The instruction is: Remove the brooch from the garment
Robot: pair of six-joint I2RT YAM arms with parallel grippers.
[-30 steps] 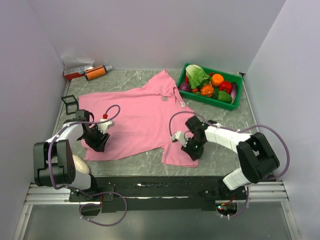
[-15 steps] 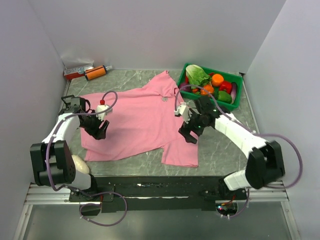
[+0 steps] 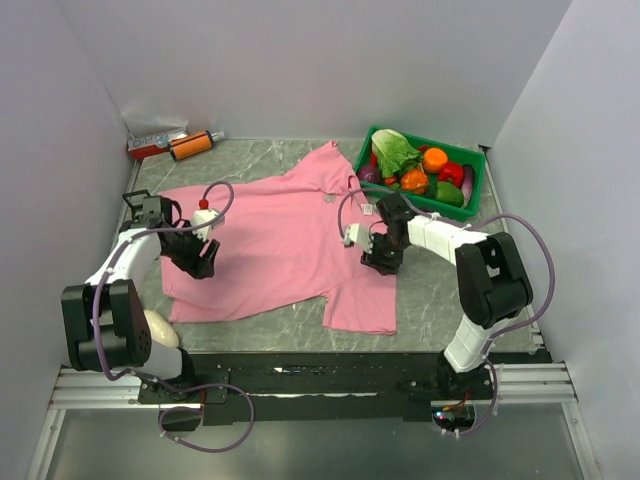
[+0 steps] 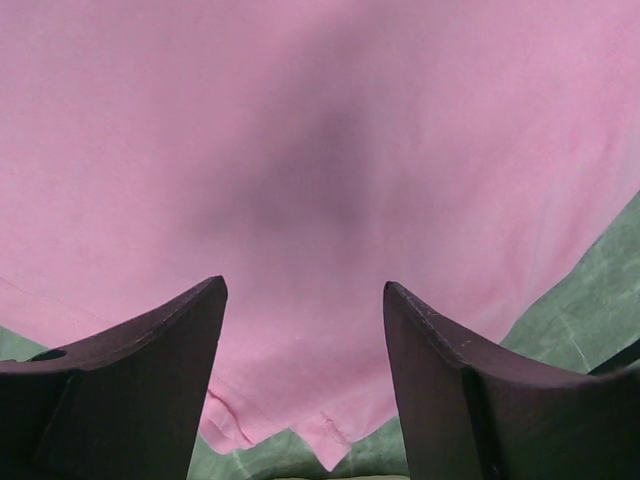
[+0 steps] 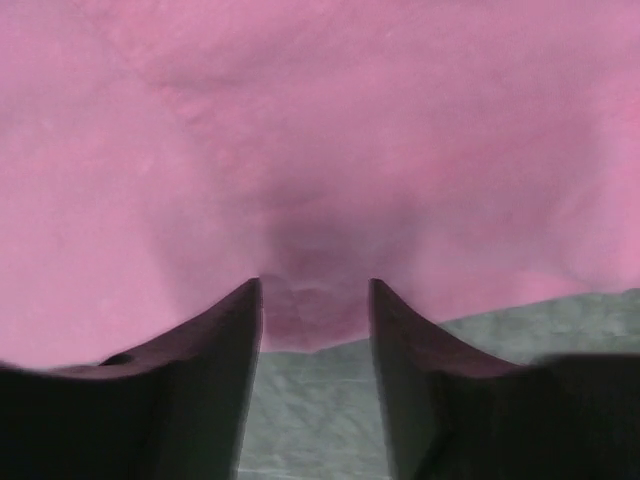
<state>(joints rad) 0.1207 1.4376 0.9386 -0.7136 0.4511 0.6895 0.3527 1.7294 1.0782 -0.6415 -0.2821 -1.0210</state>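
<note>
The pink T-shirt point(image 3: 270, 240) lies spread flat on the table. The brooch point(image 3: 327, 197) is a tiny pale speck near the neckline; a white label point(image 3: 366, 208) lies just right of it. My left gripper point(image 3: 200, 263) is open low over the shirt's left part. In the left wrist view it point(image 4: 305, 290) hangs over pink cloth point(image 4: 320, 150), with the hem just below. My right gripper point(image 3: 382, 257) is open at the shirt's right edge, below the brooch. In the right wrist view its tips point(image 5: 315, 285) straddle a small fold of the cloth edge point(image 5: 315, 300). The brooch is out of both wrist views.
A green crate point(image 3: 478, 185) of toy vegetables stands at the back right, close to the shirt's shoulder. An orange tube point(image 3: 190, 146) and a red-white item point(image 3: 152, 146) lie at the back left corner. A small black frame point(image 3: 140, 206) sits left of the shirt.
My right gripper left the shirt's lower right corner, swung up and settled at the right edge. My left gripper moved slightly up and toward the back over the cloth.
</note>
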